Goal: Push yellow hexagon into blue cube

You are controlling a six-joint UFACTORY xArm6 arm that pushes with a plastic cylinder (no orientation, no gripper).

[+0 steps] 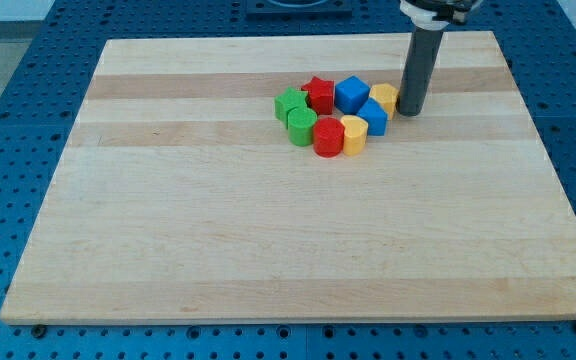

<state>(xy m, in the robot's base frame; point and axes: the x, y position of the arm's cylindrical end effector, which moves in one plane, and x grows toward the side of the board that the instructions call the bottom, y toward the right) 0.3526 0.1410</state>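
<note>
The yellow hexagon (385, 97) lies at the right end of a tight cluster of blocks near the top middle of the board. It touches a blue block (373, 116) below it and sits next to the blue cube (351, 93) on its left. My tip (411, 112) stands on the board right beside the yellow hexagon's right side, touching or nearly touching it. The rod rises straight up out of the view's top.
The cluster also holds a red star (319, 95), a green block (289, 104), a green cylinder (302, 127), a red cylinder (329, 137) and a yellow block (354, 134). The wooden board (268, 240) lies on a blue perforated table.
</note>
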